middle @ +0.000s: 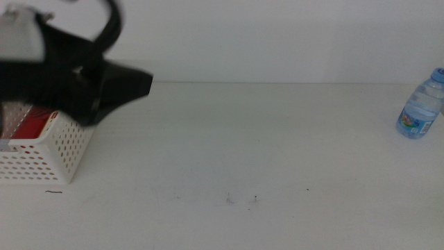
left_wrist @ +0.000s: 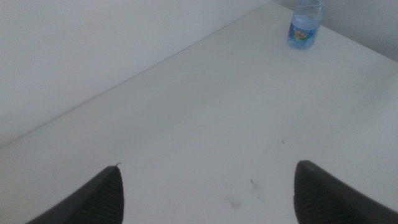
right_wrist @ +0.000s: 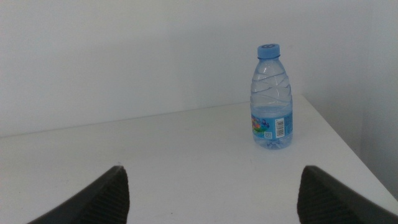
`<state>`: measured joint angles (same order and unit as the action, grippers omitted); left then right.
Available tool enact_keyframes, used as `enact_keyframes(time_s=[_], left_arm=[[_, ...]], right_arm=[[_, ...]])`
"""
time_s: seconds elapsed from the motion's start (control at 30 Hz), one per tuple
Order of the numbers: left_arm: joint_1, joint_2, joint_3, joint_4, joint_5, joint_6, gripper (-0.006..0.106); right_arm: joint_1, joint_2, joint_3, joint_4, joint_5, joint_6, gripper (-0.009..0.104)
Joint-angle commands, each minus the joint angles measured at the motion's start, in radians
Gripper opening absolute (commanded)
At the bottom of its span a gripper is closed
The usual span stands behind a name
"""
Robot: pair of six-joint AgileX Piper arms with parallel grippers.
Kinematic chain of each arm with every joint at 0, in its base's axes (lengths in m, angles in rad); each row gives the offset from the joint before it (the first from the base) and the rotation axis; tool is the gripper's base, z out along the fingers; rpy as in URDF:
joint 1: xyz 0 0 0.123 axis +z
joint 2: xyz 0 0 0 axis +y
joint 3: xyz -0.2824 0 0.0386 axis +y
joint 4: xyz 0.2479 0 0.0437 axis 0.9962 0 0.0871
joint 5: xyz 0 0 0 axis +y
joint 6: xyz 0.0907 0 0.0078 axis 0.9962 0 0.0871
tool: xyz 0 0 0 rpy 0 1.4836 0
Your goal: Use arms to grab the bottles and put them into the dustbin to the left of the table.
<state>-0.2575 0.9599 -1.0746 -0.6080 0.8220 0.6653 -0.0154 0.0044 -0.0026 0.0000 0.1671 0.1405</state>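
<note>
Table (middle: 277, 153): white top, bare across the mid, few small dark specks near front edge.

Dustbin (middle: 48, 156): white perforated basket at far left of middle view, directly under L arm; something red inside (middle: 31, 125), partly hidden by the arm, can't tell what it is.

L arm (middle: 62, 73): black, w/ white housing, comes in from upper left, blurred, sits over the basket. Left gripper (left_wrist: 208, 190): jaws spread wide in L wrist view, nothing between them, touching nothing, only bare tabletop below. Tip in middle view points toward table centre, just past basket's right rim.

Right gripper (right_wrist: 211, 193): not seen in middle view. R wrist view shows jaws wide apart, empty, no contact w/ anything.

Water bottle (right_wrist: 272, 96): small clear one, blue cap, blue label, upright near table's far right edge (middle: 420, 104). Ahead of right gripper and off toward one jaw's side, apart from both jaws, not between them. Well apart from left gripper, across the whole table from it (left_wrist: 305, 23), and well apart from dustbin.
</note>
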Motion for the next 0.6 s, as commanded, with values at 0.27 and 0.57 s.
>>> enact_keyframes(time_s=[0.27, 0.57], left_arm=[[-0.243, -0.268, 0.122, 0.328, -0.097, -0.337, 0.094], [-0.247, -0.28, 0.088, 0.314, -0.101, -0.379, 0.094]], right_arm=[[-0.006, -0.004, 0.003, -0.008, -0.008, -0.006, 0.091], [-0.006, -0.004, 0.003, -0.008, -0.008, -0.006, 0.091]])
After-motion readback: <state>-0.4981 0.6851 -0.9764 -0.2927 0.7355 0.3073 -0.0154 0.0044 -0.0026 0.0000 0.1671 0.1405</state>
